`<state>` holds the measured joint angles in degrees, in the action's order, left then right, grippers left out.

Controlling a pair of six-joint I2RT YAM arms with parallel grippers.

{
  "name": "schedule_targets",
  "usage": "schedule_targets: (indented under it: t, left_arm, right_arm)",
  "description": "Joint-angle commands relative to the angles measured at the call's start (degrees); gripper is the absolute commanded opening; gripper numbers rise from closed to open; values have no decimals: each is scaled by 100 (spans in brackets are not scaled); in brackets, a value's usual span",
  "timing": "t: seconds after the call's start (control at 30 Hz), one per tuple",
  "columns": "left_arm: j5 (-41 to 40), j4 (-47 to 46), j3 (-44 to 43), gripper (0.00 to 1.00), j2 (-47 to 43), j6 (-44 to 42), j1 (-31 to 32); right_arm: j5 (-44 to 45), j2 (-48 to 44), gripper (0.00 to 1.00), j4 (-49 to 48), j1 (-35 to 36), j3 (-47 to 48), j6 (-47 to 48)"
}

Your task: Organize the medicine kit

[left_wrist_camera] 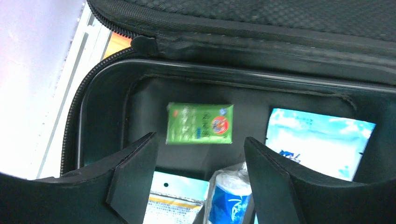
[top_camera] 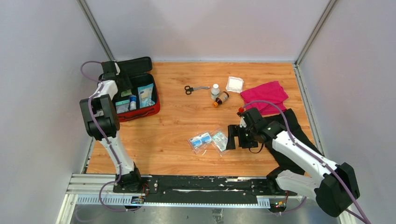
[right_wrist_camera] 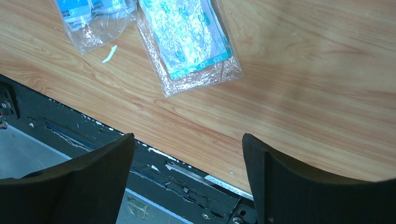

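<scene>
The medicine kit (top_camera: 141,112), a red zip case with black lining, lies open at the table's back left, its lid (top_camera: 135,64) flipped away. My left gripper (top_camera: 122,87) hangs over the kit's inside, open, nothing between its fingers. In the left wrist view the gripper (left_wrist_camera: 200,140) looks down on a green packet (left_wrist_camera: 200,122), a light-blue pouch (left_wrist_camera: 317,140), a blue-and-white roll (left_wrist_camera: 229,198) and a carded packet (left_wrist_camera: 175,198) lying inside the kit's rim (left_wrist_camera: 105,70). My right gripper (top_camera: 233,136) stands open and empty just right of two clear bags (top_camera: 219,139).
In the right wrist view the gripper (right_wrist_camera: 187,137) sits over the table's front edge, a teal-packet bag (right_wrist_camera: 189,39) ahead. Scissors (top_camera: 194,89), a white bottle (top_camera: 215,90), a brown bottle (top_camera: 221,98) and white gauze (top_camera: 234,84) lie mid-back. Magenta cloth (top_camera: 264,95) and black cloth (top_camera: 294,133) lie right.
</scene>
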<state>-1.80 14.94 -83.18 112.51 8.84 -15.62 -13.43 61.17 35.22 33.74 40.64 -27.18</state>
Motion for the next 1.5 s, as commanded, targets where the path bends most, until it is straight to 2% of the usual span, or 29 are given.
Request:
schedule_targets:
  t: [0.0, 0.1, 0.2, 0.43, 0.53, 0.73, 0.87, 1.03, 1.2, 1.3, 1.47]
  left_arm:
    - [49, -219, 12, 75, 201, 73, -75]
    - [105, -167, 25, 83, 183, 142, -77]
    - [69, -11, 20, 87, -92, 277, -69]
    - [-28, 615, 87, 94, -1436, 606, 312]
    - [-9, 734, 418, 95, -2268, 704, 668]
    - [115, 640, 1703, 95, -3726, 1113, 1477]
    - [145, 755, 2420, 93, -4308, 1264, 2480]
    - [145, 484, 3621, 90, -4993, 1779, 3577]
    - [-3, -22, 4636, 86, -5205, 2367, 4739]
    - [-69, -415, 4985, 83, -5147, 2701, 5302]
    - [-89, -1066, 5272, 74, -4985, 2995, 5890]
  right_arm:
    - [174, -362, 89, 493, 49, 104, -3]
    - [214, -604, 89, 560, 51, 5, -44]
    - [312, -803, 89, 655, 45, -17, -28]
    - [566, -898, 90, 615, 49, 29, -74]
    - [960, -964, 90, 610, 48, 155, -110]
    - [1977, -1068, 90, 566, 40, 351, -306]
    - [2150, -877, 90, 460, 44, 412, -265]
    - [1674, -389, 84, 138, 45, 522, -104]
    - [372, 172, 84, -659, 43, 691, 234]
    - [-151, 684, 84, -1063, 41, 918, 340]
    - [-801, 1867, 81, -1150, 42, 1628, 503]
